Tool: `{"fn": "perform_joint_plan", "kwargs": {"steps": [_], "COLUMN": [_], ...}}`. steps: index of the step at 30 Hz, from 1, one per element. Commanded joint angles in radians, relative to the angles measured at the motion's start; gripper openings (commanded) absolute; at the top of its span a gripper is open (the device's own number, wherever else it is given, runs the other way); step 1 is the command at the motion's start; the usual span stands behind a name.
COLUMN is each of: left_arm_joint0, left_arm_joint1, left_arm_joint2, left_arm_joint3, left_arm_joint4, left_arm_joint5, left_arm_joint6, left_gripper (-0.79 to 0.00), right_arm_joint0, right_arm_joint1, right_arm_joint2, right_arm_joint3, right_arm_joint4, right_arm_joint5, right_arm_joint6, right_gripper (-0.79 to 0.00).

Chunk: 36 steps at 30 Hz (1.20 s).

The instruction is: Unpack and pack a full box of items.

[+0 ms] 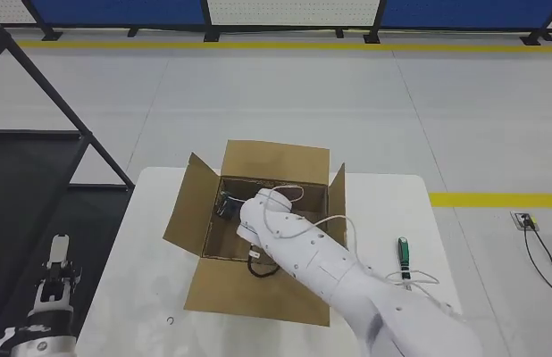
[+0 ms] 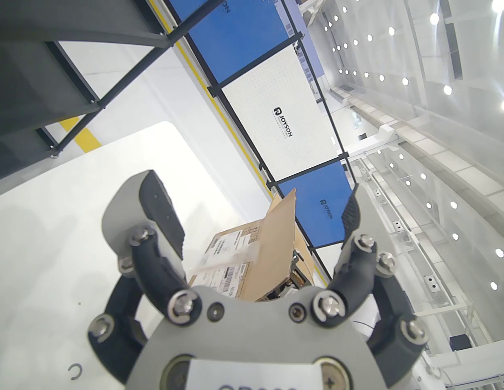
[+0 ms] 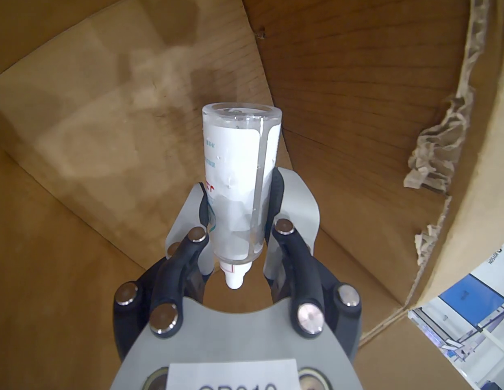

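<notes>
An open cardboard box (image 1: 258, 170) stands on the white table (image 1: 142, 259); its flaps are spread outward. My right arm reaches down into it from the near side. Inside the box my right gripper (image 3: 240, 204) is shut on a small clear bottle (image 3: 240, 164) with a white label, its white nozzle pointing back toward the wrist. The bottle hangs above the bare cardboard floor (image 3: 93, 131). My left gripper (image 1: 54, 268) (image 2: 256, 209) is open and holds nothing, off the table's near left corner. From there the box (image 2: 252, 253) is seen side-on with its labels.
A green-handled tool (image 1: 403, 254) lies on the table right of the box. A small ring-shaped mark (image 1: 170, 321) is on the table near the front left. A dark metal rack (image 1: 35, 178) stands left of the table. One box wall has a torn cardboard edge (image 3: 435, 156).
</notes>
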Motion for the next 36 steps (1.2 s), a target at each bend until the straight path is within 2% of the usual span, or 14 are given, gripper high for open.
{"fn": "perform_joint_plan", "kwargs": {"steps": [1, 9, 10, 11, 14, 19, 22, 28, 36], "left_arm_joint0": [0.0, 0.0, 0.0, 0.0, 0.0, 0.0, 0.0, 0.0, 0.0], "left_arm_joint1": [0.0, 0.0, 0.0, 0.0, 0.0, 0.0, 0.0, 0.0, 0.0], "left_arm_joint2": [0.0, 0.0, 0.0, 0.0, 0.0, 0.0, 0.0, 0.0, 0.0], "left_arm_joint3": [0.0, 0.0, 0.0, 0.0, 0.0, 0.0, 0.0, 0.0, 0.0], "left_arm_joint4": [0.0, 0.0, 0.0, 0.0, 0.0, 0.0, 0.0, 0.0, 0.0], "left_arm_joint5": [0.0, 0.0, 0.0, 0.0, 0.0, 0.0, 0.0, 0.0, 0.0], "left_arm_joint6": [0.0, 0.0, 0.0, 0.0, 0.0, 0.0, 0.0, 0.0, 0.0], "left_gripper": [0.0, 0.0, 0.0, 0.0, 0.0, 0.0, 0.0, 0.0, 0.0], "right_arm_joint0": [-0.002, -0.01, -0.012, -0.012, -0.013, -0.013, -0.011, -0.004, 0.0], "right_arm_joint1": [-0.016, -0.071, -0.077, -0.081, -0.09, -0.099, -0.103, -0.104, -0.102], "right_arm_joint2": [-0.001, 0.01, 0.013, 0.015, 0.022, 0.032, 0.039, 0.054, 0.068], "right_arm_joint3": [0.038, 0.163, 0.181, 0.192, 0.22, 0.251, 0.264, 0.28, 0.287], "right_arm_joint4": [-0.005, -0.001, 0.001, 0.002, 0.005, 0.008, 0.011, 0.018, 0.016], "right_arm_joint5": [-0.01, -0.045, -0.048, -0.05, -0.058, -0.066, -0.068, -0.073, -0.061], "right_arm_joint6": [-0.004, -0.034, -0.038, -0.042, -0.051, -0.059, -0.063, -0.077, -0.089], "right_gripper": [-0.785, -0.785, -0.742, -0.659, -0.563, -0.557, -0.496, -0.453, -0.437]}}
